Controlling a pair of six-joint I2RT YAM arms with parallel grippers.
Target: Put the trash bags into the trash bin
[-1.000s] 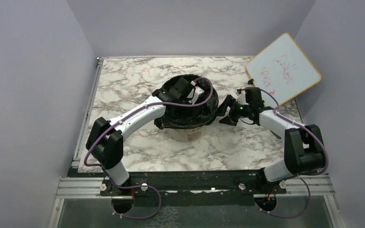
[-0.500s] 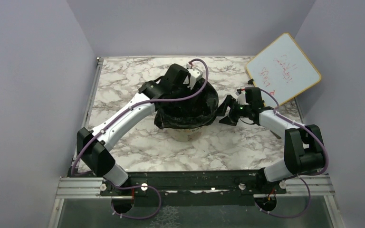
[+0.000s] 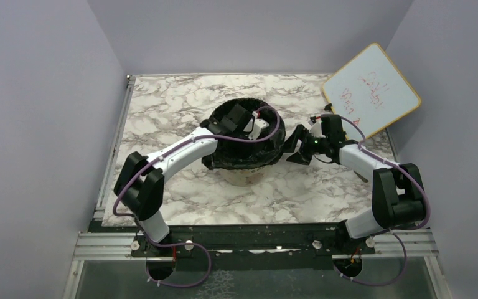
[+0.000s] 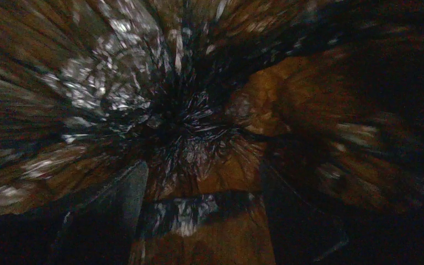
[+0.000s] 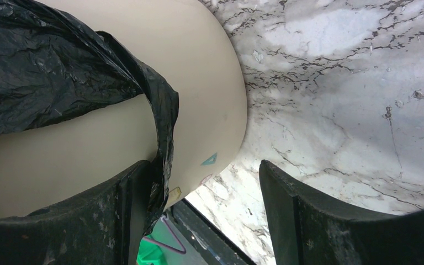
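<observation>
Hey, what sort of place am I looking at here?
Likely a robotics lab test cell: marble-patterned table boxed in by plain lilac walls, a metal mounting rail at its near edge, and a scribbled whiteboard.

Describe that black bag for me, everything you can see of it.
The bag is thin, glossy black plastic, heavily crinkled. It lines the beige bin and folds out over the rim, hanging unevenly down the outer wall. One flap hangs low beside the open right pincer; whether they touch cannot be told. The left pincer sits inside it, jaws apart, and there brownish patches suggest the bin showing through the film.
</observation>
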